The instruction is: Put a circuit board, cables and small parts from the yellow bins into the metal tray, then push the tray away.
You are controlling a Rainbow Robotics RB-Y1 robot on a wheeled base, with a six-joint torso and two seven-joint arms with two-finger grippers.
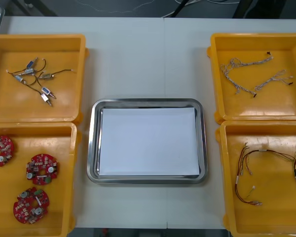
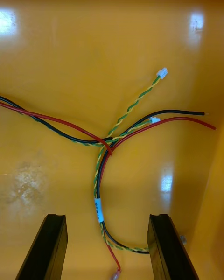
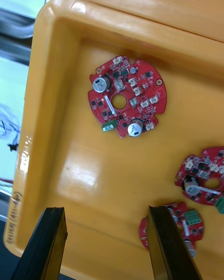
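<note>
Your metal tray (image 1: 92, 143) sits mid-table (image 1: 138, 59), white inside, between the yellow bins. On your left, the near left bin (image 1: 59, 148) holds three red circuit boards (image 1: 42, 169); the far left bin (image 1: 64, 103) holds small metal parts (image 1: 46, 91) on thin dark leads. On your right, the far right bin (image 1: 286, 103) holds twisted blue and white cables (image 1: 239, 63); the near right bin (image 1: 276, 207) holds red, black and yellow cables (image 2: 106, 145). Your left gripper (image 3: 104, 210) hangs over the near left bin, fingers wide apart, nothing between them; one board lies ahead of them, two more near one finger. Your right gripper (image 2: 106, 217) hangs low in the near right bin, fingers spread wide; a cable strand runs through the gap, not pinched.
</note>
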